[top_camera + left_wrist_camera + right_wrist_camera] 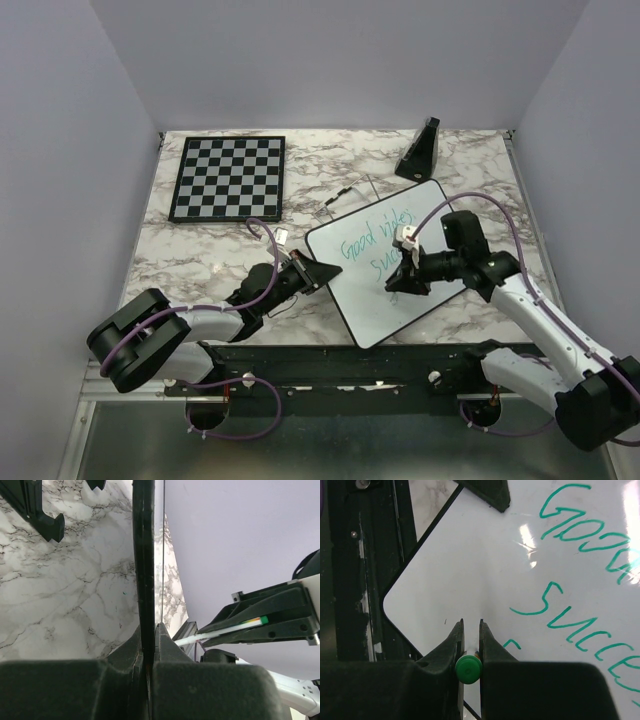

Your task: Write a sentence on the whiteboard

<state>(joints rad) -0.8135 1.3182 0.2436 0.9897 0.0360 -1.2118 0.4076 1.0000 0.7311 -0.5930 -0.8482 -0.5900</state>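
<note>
R hand [470,626] grips marker [468,669]; L hand [149,632] clamps whiteboard [470,565].

top view: second line of the writing [362,245] runs under the right tool [407,272]; only its first letters show, too small to read surely. the tip of the marker [468,669] is hidden under that tool. small pale bits [345,193] by the far edge of the whiteboard [385,315]: too small to tell. right arm [560,350] cut off at the lower right corner.
right wrist view: first two lines run off the right edge. third line shows as one short stroke, rest behind the tool body. marker: green end cap only, barrel and tip hidden.
left wrist view: whiteboard seen edge-on, face not visible. black shape [35,507] at top left cut off by the frame; cannot tell what it is.
</note>
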